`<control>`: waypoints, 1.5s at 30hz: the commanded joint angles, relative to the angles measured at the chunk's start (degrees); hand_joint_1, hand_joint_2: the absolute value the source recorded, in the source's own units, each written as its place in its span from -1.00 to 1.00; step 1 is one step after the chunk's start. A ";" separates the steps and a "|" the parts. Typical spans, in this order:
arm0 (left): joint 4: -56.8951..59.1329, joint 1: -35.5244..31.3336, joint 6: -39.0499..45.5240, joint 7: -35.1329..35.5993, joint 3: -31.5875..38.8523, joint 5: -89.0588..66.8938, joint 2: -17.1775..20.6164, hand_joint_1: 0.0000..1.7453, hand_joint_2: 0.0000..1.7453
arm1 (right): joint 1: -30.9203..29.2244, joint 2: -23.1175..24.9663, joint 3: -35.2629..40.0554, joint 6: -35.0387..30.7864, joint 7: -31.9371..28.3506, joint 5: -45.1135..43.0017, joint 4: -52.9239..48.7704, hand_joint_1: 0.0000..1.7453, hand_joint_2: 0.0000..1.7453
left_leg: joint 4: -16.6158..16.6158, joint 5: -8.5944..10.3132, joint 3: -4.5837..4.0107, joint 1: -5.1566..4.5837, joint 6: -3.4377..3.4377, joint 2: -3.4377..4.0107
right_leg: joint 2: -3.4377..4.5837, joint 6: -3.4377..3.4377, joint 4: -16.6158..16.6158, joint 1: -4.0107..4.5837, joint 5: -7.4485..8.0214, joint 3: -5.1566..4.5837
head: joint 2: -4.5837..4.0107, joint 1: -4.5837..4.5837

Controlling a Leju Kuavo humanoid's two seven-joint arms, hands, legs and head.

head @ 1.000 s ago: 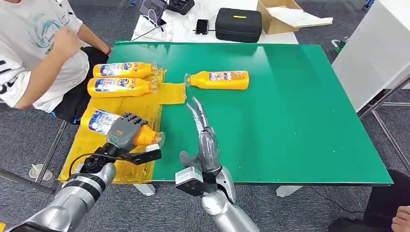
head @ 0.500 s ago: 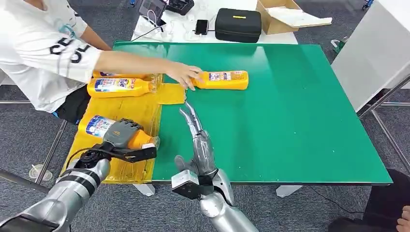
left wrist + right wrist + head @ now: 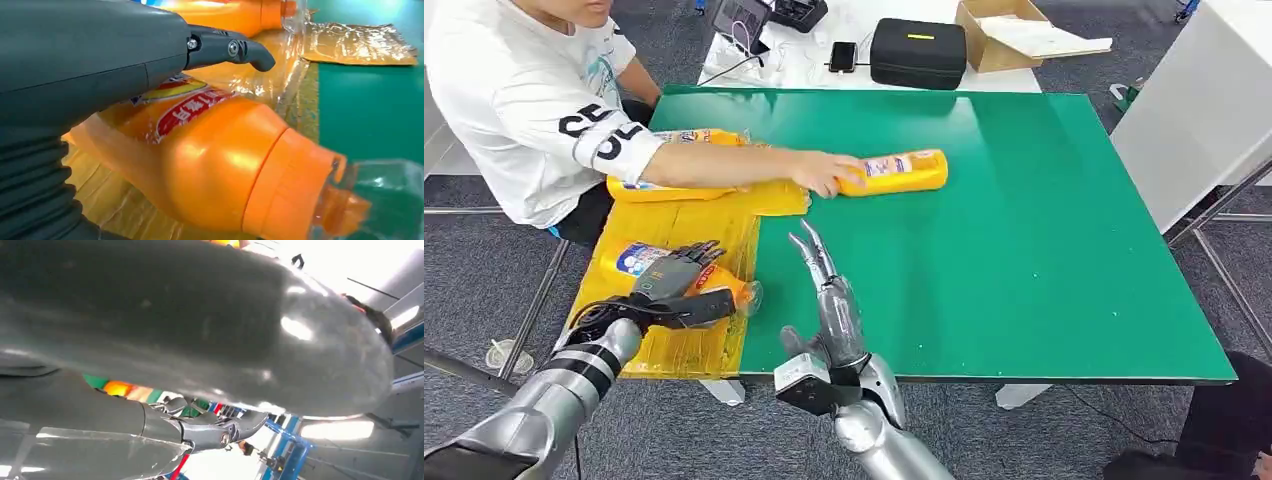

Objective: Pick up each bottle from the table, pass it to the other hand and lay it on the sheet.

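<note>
The fingers [image 3: 686,262] of the left hand [image 3: 672,276] lie spread over an orange plastic bottle with a blue-and-white label [image 3: 646,262]. They drape across its body without closing round it, so the hand rests on the bottle rather than gripping it. The fingers [image 3: 812,250] of the right hand [image 3: 834,310] are straight and held apart, pointing forward over the near part of the desk. That hand holds nothing.

The broad green desk [image 3: 1024,230] carries everything. A crinkled yellow plastic sheet [image 3: 674,225] covers its left end and hangs a little over the near edge. A person in a white T-shirt with black lettering [image 3: 519,100] leans in from the left, one arm stretched across the far part of the sheet.

The bottle under the left hand lies on its side on the near part of the sheet, its clear cap [image 3: 752,295] towards the green surface. In the left wrist view its orange shoulder [image 3: 220,170] and red label print sit just below the dark index finger. A second orange bottle [image 3: 639,188] lies on the far part of the sheet, partly hidden by the person's arm, and a third [image 3: 699,137] shows just behind it. A fourth orange bottle [image 3: 904,170] lies on bare green desk beyond the sheet, the person's hand [image 3: 819,172] on its neck end.
</note>
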 commanded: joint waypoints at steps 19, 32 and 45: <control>-24.02 13.05 4.59 -4.90 22.24 42.26 -7.49 -1.00 1.00 | -4.63 -3.84 -0.38 -1.22 11.78 9.22 5.64 -1.00 -1.00 | -0.06 0.11 0.26 -0.02 0.06 -0.05 | -0.18 -0.05 -0.10 0.01 -0.03 0.29 | 0.00 0.00; -42.66 23.52 12.20 -4.90 34.82 45.66 -12.38 -1.00 1.00 | -2.62 -14.10 -7.95 12.10 28.32 22.28 1.74 -1.00 1.00 | -0.04 0.04 0.18 -0.02 0.06 0.05 | -0.11 -0.04 -0.12 0.02 -0.01 0.14 | 0.00 -0.02; -35.90 23.08 11.11 -4.90 32.84 42.57 -11.94 -1.00 1.00 | -4.98 -20.55 -11.37 20.79 34.01 22.82 4.08 -1.00 1.00 | -0.03 0.11 0.00 -0.05 0.01 0.01 | -0.10 -0.01 -0.06 -0.02 0.04 -0.02 | 0.00 0.00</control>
